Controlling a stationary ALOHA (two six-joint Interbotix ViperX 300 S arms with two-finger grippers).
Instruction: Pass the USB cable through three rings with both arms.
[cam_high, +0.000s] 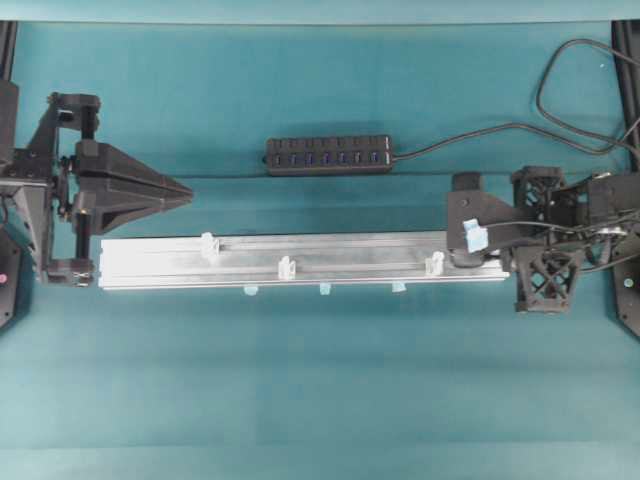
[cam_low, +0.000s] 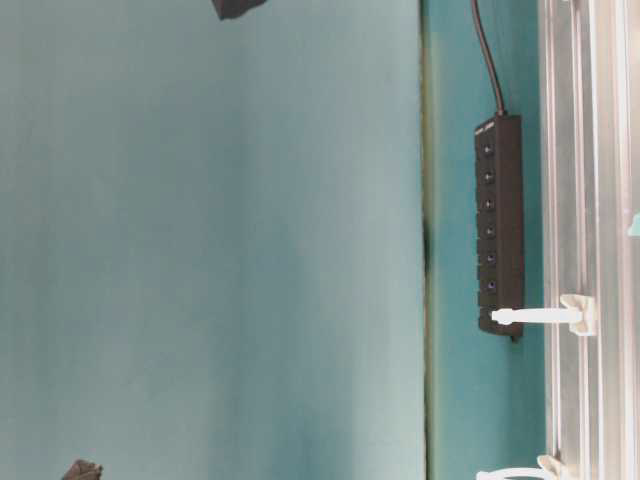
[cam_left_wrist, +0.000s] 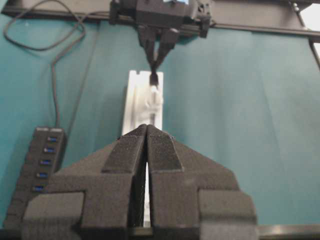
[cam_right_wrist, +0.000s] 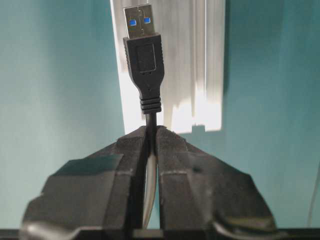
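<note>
Teal cloth covers the table (cam_high: 330, 400), on which one silver rail (cam_high: 150, 265) lies lengthwise as the landmark. Three rings stand upright along the rail: one near its left end (cam_high: 209, 244), one about mid-length (cam_high: 287, 268), one near its right end (cam_high: 435, 264). One black USB hub (cam_high: 328, 155) lies beyond the rail's middle. Right gripper (cam_right_wrist: 151, 131), over the rail's right end, is clamped on the USB cable (cam_right_wrist: 146, 60) just behind the plug, leaving the metal tip free and pointed along the rail, presumably to thread the nearest ring first. Left gripper (cam_left_wrist: 147, 129), off the rail's left end, is closed on nothing, facing along the rail, probably waiting to receive the plug. No ring appears threaded yet.
</note>
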